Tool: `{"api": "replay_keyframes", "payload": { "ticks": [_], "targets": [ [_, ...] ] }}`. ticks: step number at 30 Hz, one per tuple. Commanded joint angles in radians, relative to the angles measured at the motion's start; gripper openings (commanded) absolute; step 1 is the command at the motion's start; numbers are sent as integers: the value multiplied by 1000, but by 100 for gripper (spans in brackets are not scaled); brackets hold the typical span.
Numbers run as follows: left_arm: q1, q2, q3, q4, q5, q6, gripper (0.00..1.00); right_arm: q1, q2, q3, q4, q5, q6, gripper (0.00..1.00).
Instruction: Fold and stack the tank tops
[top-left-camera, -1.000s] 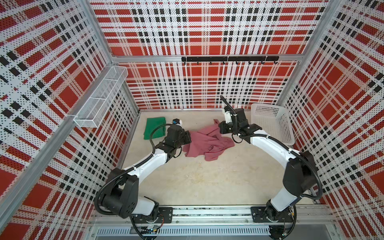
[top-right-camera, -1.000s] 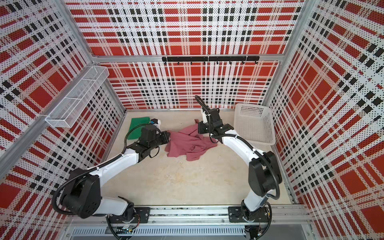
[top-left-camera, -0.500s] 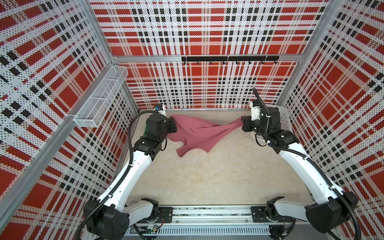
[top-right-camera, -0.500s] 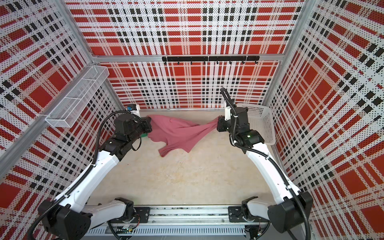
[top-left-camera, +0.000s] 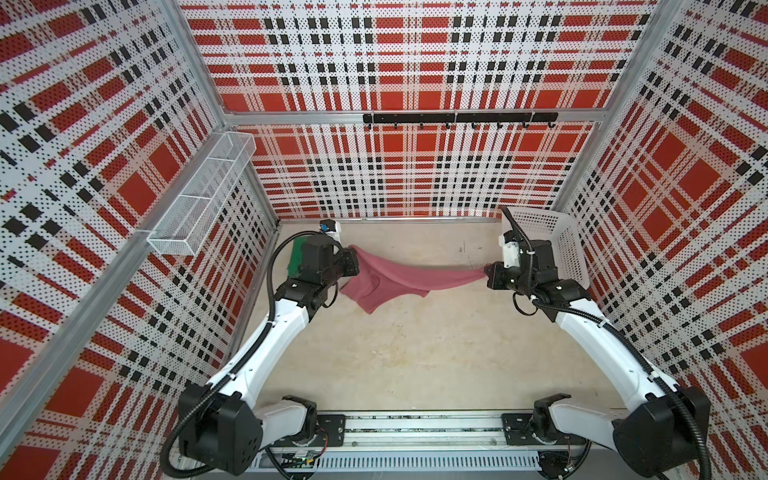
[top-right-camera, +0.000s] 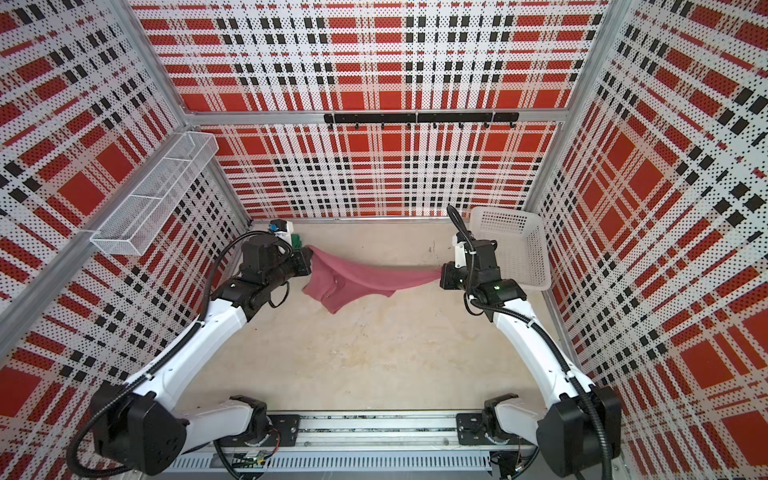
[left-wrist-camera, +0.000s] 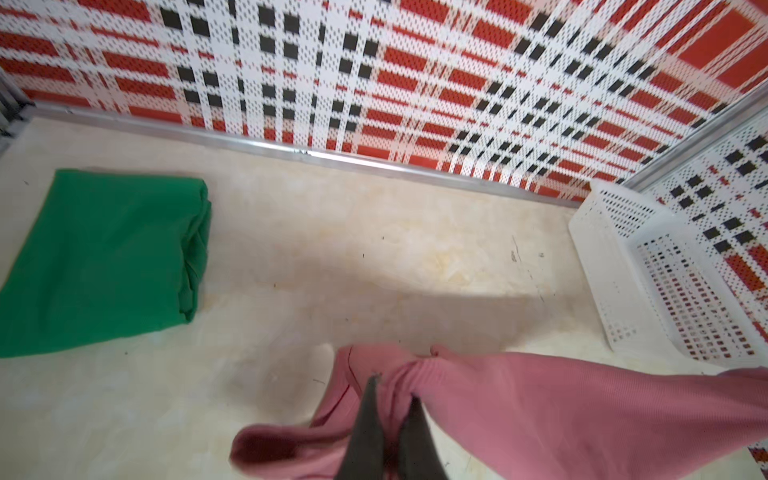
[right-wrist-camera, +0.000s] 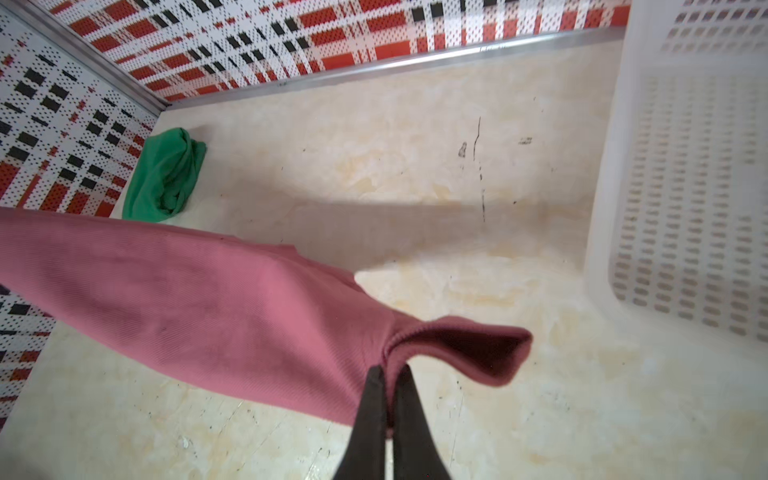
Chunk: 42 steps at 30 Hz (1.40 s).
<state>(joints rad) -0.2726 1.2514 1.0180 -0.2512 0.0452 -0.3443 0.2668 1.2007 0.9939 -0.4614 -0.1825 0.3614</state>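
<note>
The rose-pink tank top (top-left-camera: 399, 276) (top-right-camera: 365, 278) hangs stretched in the air between both arms, its loose middle sagging toward the table. My left gripper (top-left-camera: 353, 259) (left-wrist-camera: 392, 390) is shut on its left end, and my right gripper (top-left-camera: 487, 275) (right-wrist-camera: 390, 370) is shut on its right end. In the wrist views the pink cloth (left-wrist-camera: 540, 411) (right-wrist-camera: 199, 307) is pinched between dark fingers (right-wrist-camera: 370, 415). The green tank top (left-wrist-camera: 99, 262) (right-wrist-camera: 164, 176) lies folded flat in the far left corner, mostly hidden behind my left wrist in both top views (top-left-camera: 296, 257).
A white perforated basket (top-left-camera: 559, 245) (top-right-camera: 521, 245) (left-wrist-camera: 648, 266) (right-wrist-camera: 685, 174) stands in the far right corner, just behind my right wrist. A wire shelf (top-left-camera: 203, 195) hangs on the left wall and a black hook rail (top-left-camera: 459, 118) on the back wall.
Both arms have moved apart, the left one also up, with the pink tank top, pulling it from a crumpled heap into a taut span. The left gripper now covers the green tank top in the top views.
</note>
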Motion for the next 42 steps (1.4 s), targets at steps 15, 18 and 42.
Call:
{"api": "replay_keyframes", "payload": {
  "ticks": [15,18,42],
  "targets": [
    [-105,-157,-366,-180,-65,-199,53,277,-203,-440,-120,-104,174,45],
    [-62,-197,-316,-184,-51,-216,57,239,-208,-399,-166,-7,248,49],
    [-396,909,661,-301,-113,127,54,179,-171,-509,-103,68,453,48]
  ]
}}
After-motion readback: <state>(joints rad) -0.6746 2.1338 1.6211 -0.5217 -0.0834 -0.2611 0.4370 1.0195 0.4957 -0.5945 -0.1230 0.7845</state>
